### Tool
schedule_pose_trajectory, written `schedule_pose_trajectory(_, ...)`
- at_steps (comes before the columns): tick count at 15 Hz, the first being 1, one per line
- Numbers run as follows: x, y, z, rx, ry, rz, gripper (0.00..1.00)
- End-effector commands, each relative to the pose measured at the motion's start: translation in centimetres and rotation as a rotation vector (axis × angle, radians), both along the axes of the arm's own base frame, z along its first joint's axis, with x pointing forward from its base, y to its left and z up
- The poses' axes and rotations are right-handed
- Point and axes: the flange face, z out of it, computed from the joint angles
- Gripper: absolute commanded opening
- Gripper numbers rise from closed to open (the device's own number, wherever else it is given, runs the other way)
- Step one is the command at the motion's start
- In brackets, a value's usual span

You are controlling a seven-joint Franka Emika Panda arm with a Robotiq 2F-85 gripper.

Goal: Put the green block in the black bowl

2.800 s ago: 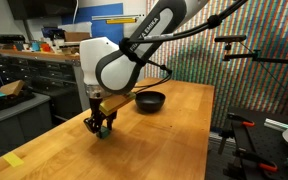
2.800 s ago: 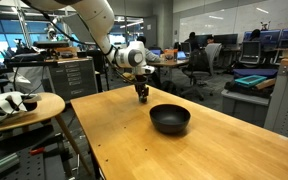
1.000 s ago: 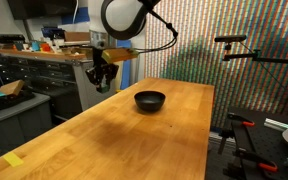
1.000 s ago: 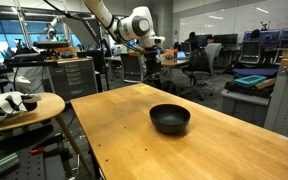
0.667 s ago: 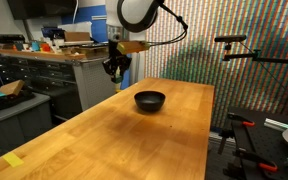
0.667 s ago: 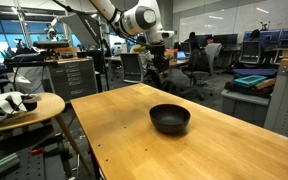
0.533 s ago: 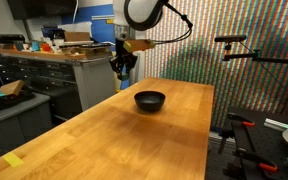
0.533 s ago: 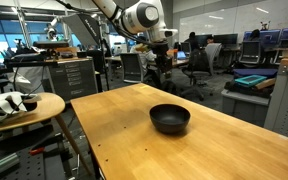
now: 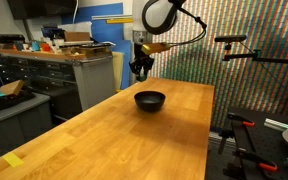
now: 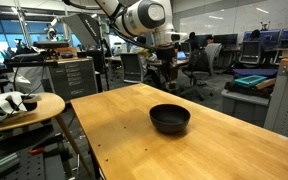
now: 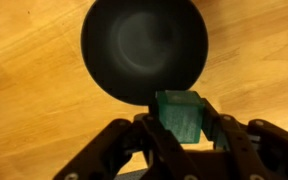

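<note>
My gripper (image 11: 180, 125) is shut on the green block (image 11: 179, 114), a small green cube held between the two black fingers. In the wrist view the black bowl (image 11: 144, 48) lies on the wooden table just beyond the block and looks empty. In both exterior views the gripper (image 9: 141, 71) (image 10: 167, 76) hangs in the air above and a little behind the black bowl (image 9: 150, 100) (image 10: 170, 118). The block is hard to make out in exterior view 2.
The bowl sits on a long wooden table (image 9: 104, 135) (image 10: 184, 150). A flat yellow piece (image 9: 13, 160) lies near the table's near corner. A round side table (image 10: 19, 106) with objects stands beside it. Cabinets (image 9: 34, 80) stand behind.
The arm has carried the block sideways through the air toward the bowl; the gripper now hangs close over the bowl. Earlier it was low at the table surface.
</note>
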Motion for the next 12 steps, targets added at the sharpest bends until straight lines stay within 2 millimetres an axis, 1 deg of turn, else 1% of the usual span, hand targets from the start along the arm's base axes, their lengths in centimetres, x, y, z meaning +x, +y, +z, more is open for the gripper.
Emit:
schedule_pose_trajectory(1,-1.7,-1.7,-1.1,0.017,-0.001,-0.039,0.18)
schedule_pose_trajectory(7,-2.4,-3.9,-4.9,0.063,0.011,-0.119,0.18)
schedule_pose_trajectory(12,-2.9,-4.9,-7.8,0.118,0.040,-0.193,0.18)
